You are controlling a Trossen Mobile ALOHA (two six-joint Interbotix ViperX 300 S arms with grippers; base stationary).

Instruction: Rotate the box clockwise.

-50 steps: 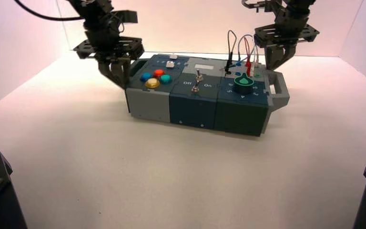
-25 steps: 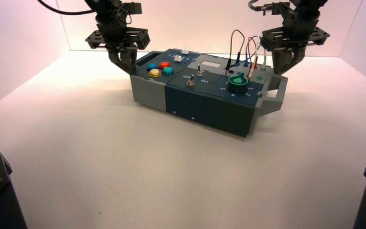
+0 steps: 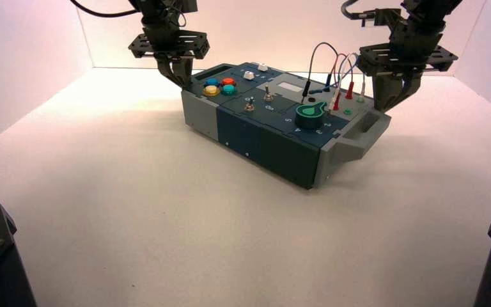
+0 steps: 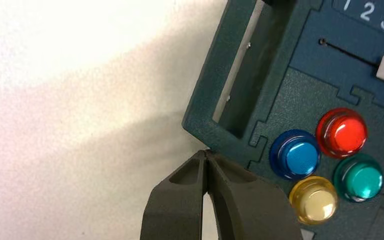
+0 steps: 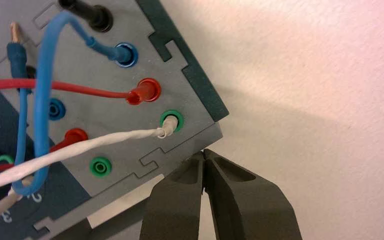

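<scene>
Left wrist view: we had the left gripper (image 4: 206, 152) closed, its tips at the box's (image 4: 260, 120) corner near the blue button (image 4: 300, 155). In the high view, our closed right gripper (image 3: 389, 109) was at the handle end, right of centre; the box lay angled across the upper middle.

L hand (image 4: 205, 152) shut; R hand (image 5: 204, 152) likewise

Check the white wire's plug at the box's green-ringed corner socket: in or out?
In: the white wire's tip sits inside the green-ringed socket.
</scene>
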